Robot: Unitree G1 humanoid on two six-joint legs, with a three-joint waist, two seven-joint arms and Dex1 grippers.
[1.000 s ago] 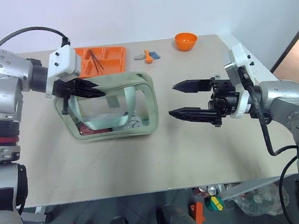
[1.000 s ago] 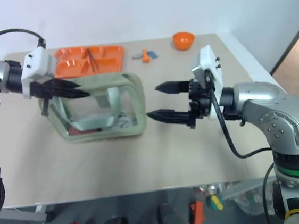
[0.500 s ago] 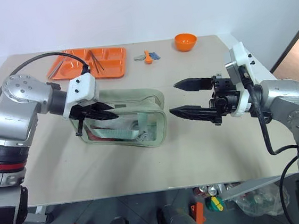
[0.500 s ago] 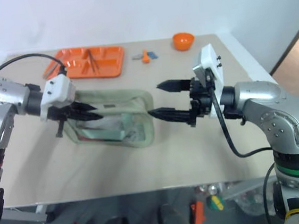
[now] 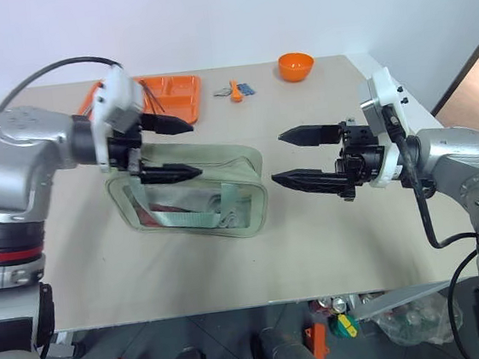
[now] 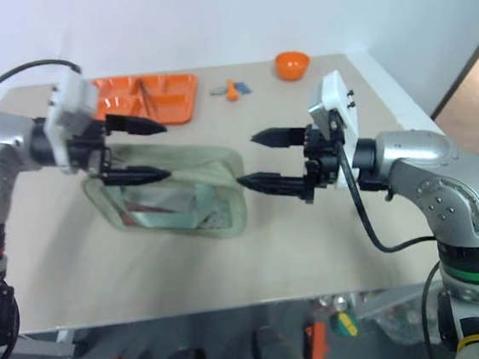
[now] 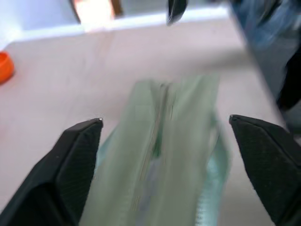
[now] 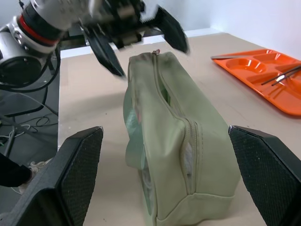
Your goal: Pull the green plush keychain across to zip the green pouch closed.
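The green pouch (image 5: pixel 192 200) stands on the table with its clear window facing the front, and its zipper (image 8: pixel 160 89) runs along the top edge. The green plush keychain is hidden from me. My left gripper (image 5: pixel 187 149) hovers over the pouch's left end, open, with one finger above the far edge and nothing between the fingers. In the left wrist view the pouch (image 7: pixel 160 155) is a blur below the open left gripper (image 7: pixel 165 120). My right gripper (image 5: pixel 277 158) stands open just right of the pouch, pointing at its end without touching it.
An orange tray (image 5: pixel 178 96) with utensils sits at the back left, behind the left gripper. An orange bowl (image 5: pixel 296 65) and a small orange and blue item (image 5: pixel 237 90) lie at the back. Bare tabletop stretches in front of the pouch; the table's edge runs behind the right arm.
My left gripper was shut at the pouch's top left and has opened and drawn up off it. The pouch is standing upright. The right gripper kept still.
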